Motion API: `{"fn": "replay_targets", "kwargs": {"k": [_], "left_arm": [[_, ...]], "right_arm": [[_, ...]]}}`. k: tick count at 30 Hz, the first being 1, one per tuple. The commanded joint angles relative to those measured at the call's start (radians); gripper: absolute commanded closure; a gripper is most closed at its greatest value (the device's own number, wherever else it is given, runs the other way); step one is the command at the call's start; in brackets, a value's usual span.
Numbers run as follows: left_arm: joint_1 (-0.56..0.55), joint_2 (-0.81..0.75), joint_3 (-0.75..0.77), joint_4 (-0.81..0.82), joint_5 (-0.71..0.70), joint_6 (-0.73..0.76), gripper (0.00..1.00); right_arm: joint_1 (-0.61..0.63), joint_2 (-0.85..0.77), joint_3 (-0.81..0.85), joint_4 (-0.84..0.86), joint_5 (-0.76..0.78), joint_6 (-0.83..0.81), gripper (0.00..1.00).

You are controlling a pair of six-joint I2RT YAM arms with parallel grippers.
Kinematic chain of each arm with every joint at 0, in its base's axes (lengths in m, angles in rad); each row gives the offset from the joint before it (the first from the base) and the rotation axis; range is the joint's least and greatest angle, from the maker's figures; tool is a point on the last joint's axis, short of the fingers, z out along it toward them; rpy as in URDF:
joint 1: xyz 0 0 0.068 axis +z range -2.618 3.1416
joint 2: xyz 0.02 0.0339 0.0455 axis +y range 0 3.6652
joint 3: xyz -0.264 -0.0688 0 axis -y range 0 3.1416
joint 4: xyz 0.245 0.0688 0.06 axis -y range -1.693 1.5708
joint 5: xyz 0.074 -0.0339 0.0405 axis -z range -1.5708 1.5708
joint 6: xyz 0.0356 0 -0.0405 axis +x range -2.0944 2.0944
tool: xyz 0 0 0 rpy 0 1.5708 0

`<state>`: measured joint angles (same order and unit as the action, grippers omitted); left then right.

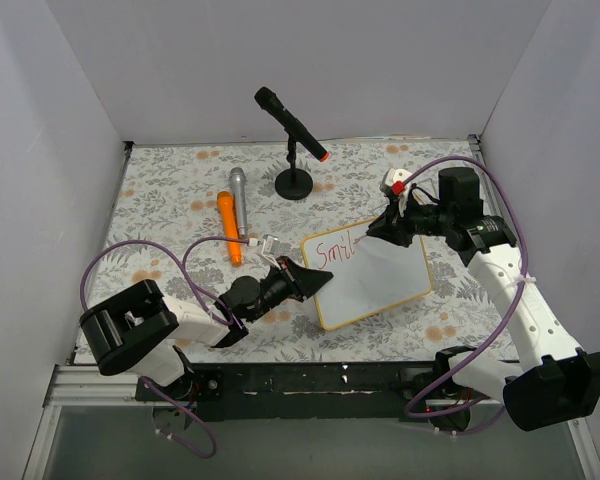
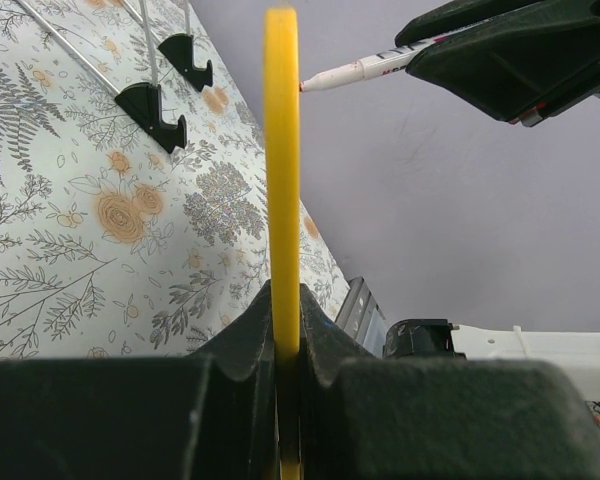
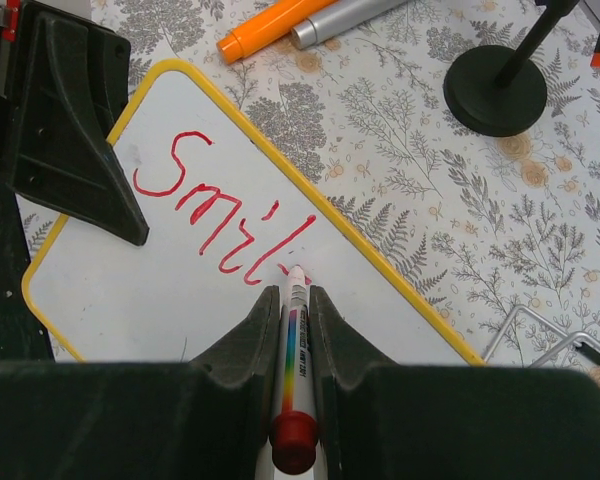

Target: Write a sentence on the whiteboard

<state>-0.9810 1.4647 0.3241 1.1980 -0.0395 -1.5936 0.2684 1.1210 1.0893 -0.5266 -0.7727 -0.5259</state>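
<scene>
The whiteboard [image 1: 380, 285] with its yellow rim lies tilted across the middle of the flowered table. My left gripper [image 1: 315, 282] is shut on its left edge; in the left wrist view the rim [image 2: 281, 150] runs edge-on straight up from between the jaws of that gripper [image 2: 285, 300]. My right gripper [image 3: 294, 295] is shut on a white marker [image 3: 296, 330] with a red end cap. The marker's tip rests on the board [image 3: 160, 290], just after the last stroke. The sentence [image 3: 220, 210] reads "Smil" in red, with one more short stroke begun.
A black microphone [image 1: 292, 125] on a round-based stand [image 1: 294, 183] rises behind the board. An orange cylinder [image 1: 229, 228] and a silver one [image 1: 238, 200] lie at the back left. A wire stand with black feet [image 2: 155, 105] lies beside the board. White walls close three sides.
</scene>
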Motion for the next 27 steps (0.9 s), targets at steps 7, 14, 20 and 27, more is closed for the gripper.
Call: {"fn": "replay_targets", "kwargs": {"k": [7, 14, 20, 27], "left_arm": [[-0.004, -0.033, 0.020, 0.523, 0.015, -0.014, 1.00], [-0.004, -0.033, 0.018, 0.525, 0.015, -0.014, 1.00], [-0.004, -0.043, 0.015, 0.522, 0.013, -0.009, 1.00], [-0.004, -0.044, 0.016, 0.522, 0.012, -0.008, 1.00]], "right_arm": [[-0.005, -0.007, 0.009, -0.009, -0.056, -0.016, 0.99], [-0.003, -0.023, -0.008, -0.053, -0.054, -0.043, 0.99], [-0.005, -0.043, -0.031, -0.078, -0.036, -0.055, 0.99], [-0.003, -0.055, -0.031, -0.085, 0.019, -0.066, 0.99]]}}
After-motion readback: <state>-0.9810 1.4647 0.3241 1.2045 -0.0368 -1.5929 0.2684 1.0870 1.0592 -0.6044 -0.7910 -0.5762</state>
